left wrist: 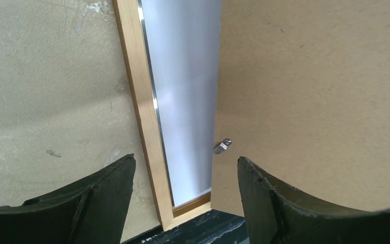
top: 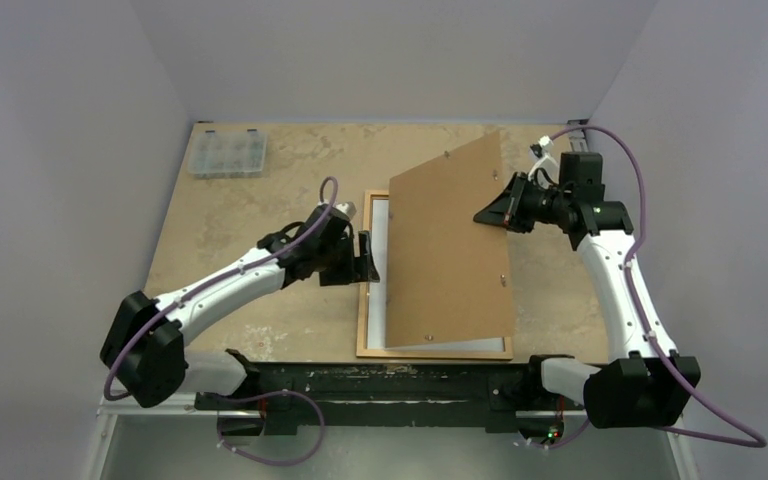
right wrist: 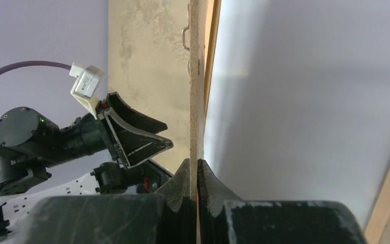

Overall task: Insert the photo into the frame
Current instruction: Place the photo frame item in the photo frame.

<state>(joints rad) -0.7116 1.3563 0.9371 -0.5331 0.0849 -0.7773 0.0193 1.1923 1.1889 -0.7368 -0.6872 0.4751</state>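
The frame [top: 363, 300] of light wood lies flat on the table centre; its left rail shows in the left wrist view [left wrist: 144, 101]. Inside it lies a white-grey sheet [left wrist: 185, 91]; I cannot tell if it is the photo's white back, and no mountain picture shows. My right gripper [top: 487, 215] is shut on the right edge of the brown backing panel [top: 450, 250], holding it tilted over the frame, seen edge-on in the right wrist view [right wrist: 195, 76]. My left gripper [top: 368, 258] is open and empty, straddling the frame's left rail and panel edge [left wrist: 185, 160].
A clear plastic compartment box [top: 227, 153] sits at the table's back left. A black base rail [top: 390, 380] runs along the near edge just below the frame. A small metal tab [left wrist: 223, 146] sticks out of the panel. Walls close in on both sides.
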